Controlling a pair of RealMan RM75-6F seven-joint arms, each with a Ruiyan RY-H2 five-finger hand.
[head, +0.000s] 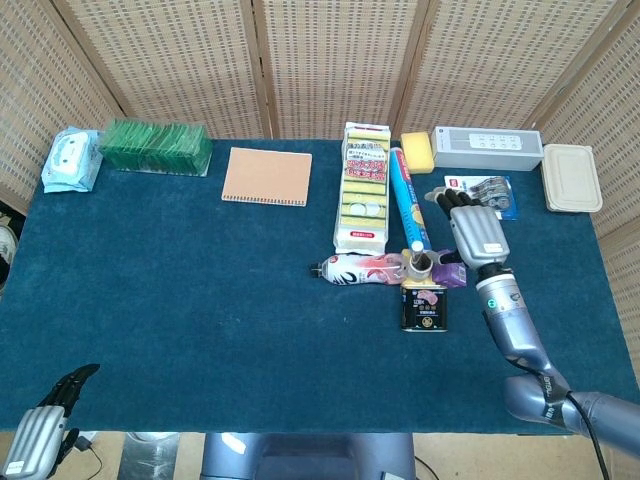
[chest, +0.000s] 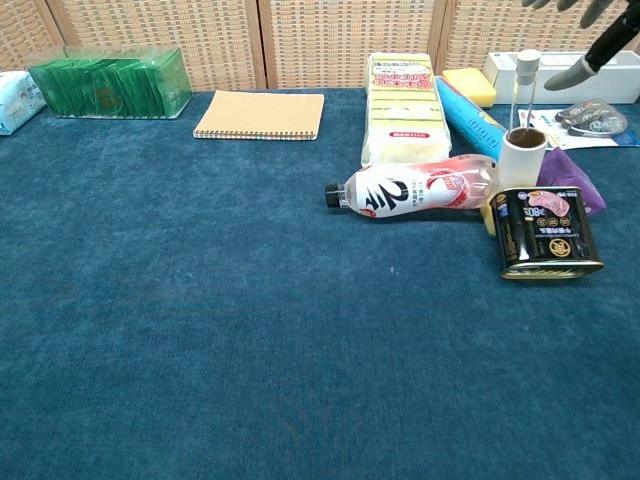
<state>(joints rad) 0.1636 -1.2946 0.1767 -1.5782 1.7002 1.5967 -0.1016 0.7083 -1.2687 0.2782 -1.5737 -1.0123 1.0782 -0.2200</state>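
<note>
- slim clear glass bottle with a white cap (chest: 525, 92) stands upright near the right-centre of the dark blue cloth table (chest: 200, 330). its base seems to sit inside the core of a short white cardboard roll (chest: 522, 156); can't confirm how deep.
- tight neighbours: the black printed tin can (chest: 543, 232) is just in front of the roll, the pink-and-white plastic drink bottle (chest: 415, 188) lies on its side touching it on the left, and a purple packet (chest: 578, 186) is behind on the right.
- right hand (head: 478, 232) hangs just right of the bottle and apart from it. fingers (chest: 600, 52) are spread wide, nothing held.
- left hand (head: 40, 432) is low, off the front-left table edge, well away. it holds nothing; finger spread unclear.
- for a clean grasp i'd come in level from the right and close thumb and fingers on the neck below the cap, not on the cap itself.
- i'd close slowly, since the bottle is tall, thin and smooth and will probably tip on a one-sided push.
- i'd lift straight up until it's clear of the roll; dragging sideways risks taking the roll with it or knocking the tin can.
</note>
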